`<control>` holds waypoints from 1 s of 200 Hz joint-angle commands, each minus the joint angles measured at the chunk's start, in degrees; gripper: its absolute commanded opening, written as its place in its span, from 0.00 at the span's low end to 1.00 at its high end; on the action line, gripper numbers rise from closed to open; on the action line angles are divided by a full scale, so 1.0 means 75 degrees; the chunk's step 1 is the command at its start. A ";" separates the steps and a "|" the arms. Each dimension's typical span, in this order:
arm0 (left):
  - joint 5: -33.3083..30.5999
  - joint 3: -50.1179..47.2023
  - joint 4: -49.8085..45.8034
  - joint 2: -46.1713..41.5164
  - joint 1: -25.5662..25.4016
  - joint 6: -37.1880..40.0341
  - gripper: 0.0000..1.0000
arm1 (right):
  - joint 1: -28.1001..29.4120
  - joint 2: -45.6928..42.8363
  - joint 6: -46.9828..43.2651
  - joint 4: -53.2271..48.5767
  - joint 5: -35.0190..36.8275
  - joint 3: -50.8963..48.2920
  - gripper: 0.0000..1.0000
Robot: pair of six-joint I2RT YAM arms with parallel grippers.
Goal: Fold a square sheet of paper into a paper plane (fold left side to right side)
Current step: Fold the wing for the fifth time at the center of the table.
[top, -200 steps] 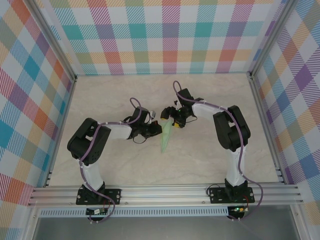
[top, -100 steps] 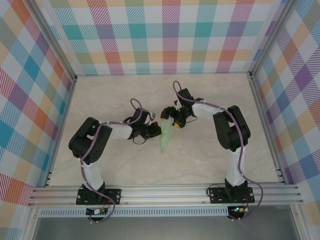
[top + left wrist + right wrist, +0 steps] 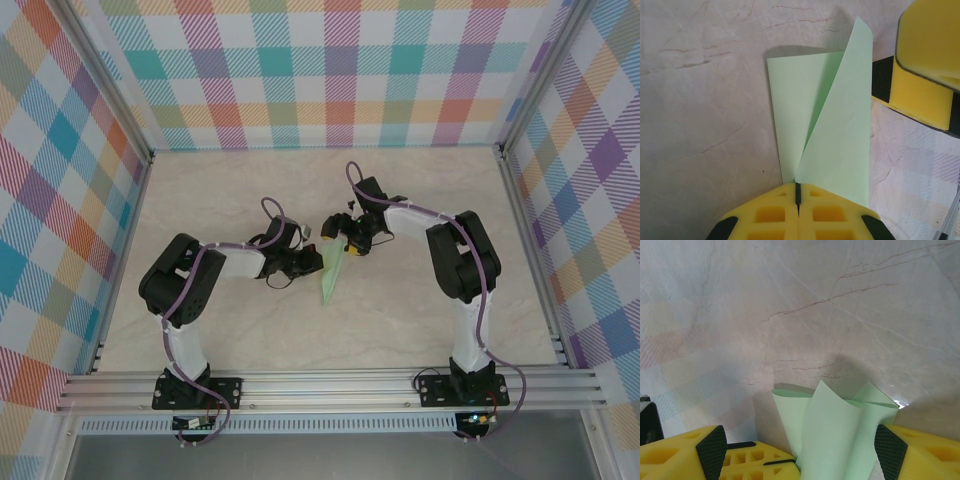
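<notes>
Counter (image 3: 250, 330): pale marbled surface, with the work at its middle.
Paper plane (image 3: 333, 273): narrow green dart lying between the two grippers. Its long axis runs far to near, with the point toward the arm bases.
Right gripper (image 3: 801, 449): jaws wide apart, straddling the raised flaps at the wide end without clamping them.
Left gripper (image 3: 798, 187): closed tight, pinching the paper's layers from the left side.

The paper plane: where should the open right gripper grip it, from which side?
Probably the wide end of the paper plane, where loose layers stand up and splay. Come from above with the right gripper astride both layers, so closing presses them together. The left gripper is shut on another part.
</notes>
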 commanded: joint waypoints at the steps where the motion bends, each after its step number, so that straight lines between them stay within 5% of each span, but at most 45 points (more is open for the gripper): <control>1: -0.0028 -0.0101 0.0080 0.0270 0.0066 0.0015 0.00 | 0.0065 -0.0400 -0.0133 0.0081 -0.0072 -0.0193 0.81; 28: -0.0036 -0.0084 0.0021 0.0294 0.0065 0.0015 0.00 | 0.0000 -0.1019 -0.0210 0.0025 0.0070 -0.0343 0.75; 88: -0.0031 -0.0004 -0.0073 0.0353 0.0042 0.0054 0.00 | 0.0330 -0.0853 0.0202 0.0199 -0.0349 -0.0586 0.29; 200: -0.0024 0.0090 -0.0190 0.0376 0.0013 0.0126 0.00 | 0.0573 -0.0144 0.0074 -0.0818 0.0254 -0.0024 0.26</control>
